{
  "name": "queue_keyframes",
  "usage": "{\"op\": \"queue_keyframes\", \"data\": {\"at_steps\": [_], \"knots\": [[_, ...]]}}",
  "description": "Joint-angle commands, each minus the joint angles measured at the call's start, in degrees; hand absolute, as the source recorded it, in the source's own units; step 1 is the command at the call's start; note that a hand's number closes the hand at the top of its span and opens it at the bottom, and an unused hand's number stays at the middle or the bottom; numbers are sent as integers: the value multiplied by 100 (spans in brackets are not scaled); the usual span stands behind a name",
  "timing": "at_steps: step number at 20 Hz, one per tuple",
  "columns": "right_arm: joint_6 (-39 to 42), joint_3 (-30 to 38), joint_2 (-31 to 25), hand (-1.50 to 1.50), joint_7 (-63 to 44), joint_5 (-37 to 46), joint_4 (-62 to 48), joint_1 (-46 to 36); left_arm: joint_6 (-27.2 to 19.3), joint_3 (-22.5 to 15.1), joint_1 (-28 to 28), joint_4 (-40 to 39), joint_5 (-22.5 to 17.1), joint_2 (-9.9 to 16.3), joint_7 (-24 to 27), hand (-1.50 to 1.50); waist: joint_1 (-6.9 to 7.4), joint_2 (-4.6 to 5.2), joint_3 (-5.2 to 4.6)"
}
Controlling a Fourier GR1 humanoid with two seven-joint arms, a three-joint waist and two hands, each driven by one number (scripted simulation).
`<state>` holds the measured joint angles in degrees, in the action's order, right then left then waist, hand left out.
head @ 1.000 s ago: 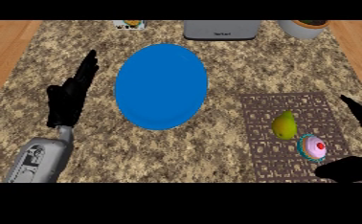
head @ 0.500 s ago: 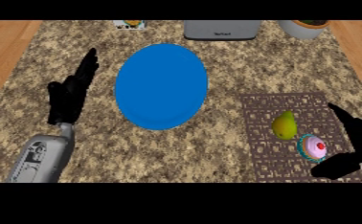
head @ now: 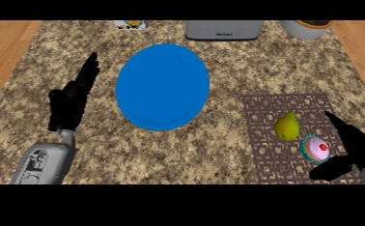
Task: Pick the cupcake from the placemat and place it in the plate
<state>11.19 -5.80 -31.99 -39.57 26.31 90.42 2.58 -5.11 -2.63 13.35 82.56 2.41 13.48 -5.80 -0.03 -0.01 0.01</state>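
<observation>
Cupcake (head: 315, 148): on placemat (head: 267, 123), counter's near right corner, beside pear (head: 287, 126)
Right hand (head: 343, 152): fingers and thumb spread open, flanking cupcake for a grasp
Left hand (head: 71, 99): open, resting
Plate (head: 162, 87): bare, mid-counter

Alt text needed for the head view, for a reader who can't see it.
The robot's right hand, open, sits just right of a pink cupcake on a brown placemat, a pear beside it. An empty blue plate lies mid-counter; the left hand rests open at the left.
</observation>
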Motion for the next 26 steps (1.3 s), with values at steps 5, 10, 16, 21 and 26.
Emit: {"op": "queue_keyframes", "data": {"at_steps": [5, 10, 16, 21, 26], "knots": [[-117, 140, 247, 150, 510, 666, -144, -34, 228, 383, 291, -658, 45, -37, 428, 0, -27, 5, -2], [-193, 466, 404, 150, 863, 987, -831, -424, 269, 223, 15, 280, 192, -132, -290, 0, 5, 0, -1], [-566, 630, 579, 150, 1175, 1308, -371, 27, 401, 482, 277, -56, 151, -128, -195, 0, -20, -2, -1], [-1378, -1186, 1942, 150, -298, 3005, 479, 424, 363, 373, 68, -171, 218, -206, 62, 0, -2, -7, -9], [-1789, -1732, 1972, 150, -591, 4080, 1342, 541, 426, 548, 216, -166, 134, -102, -13, 0, -38, -16, -4]]}}
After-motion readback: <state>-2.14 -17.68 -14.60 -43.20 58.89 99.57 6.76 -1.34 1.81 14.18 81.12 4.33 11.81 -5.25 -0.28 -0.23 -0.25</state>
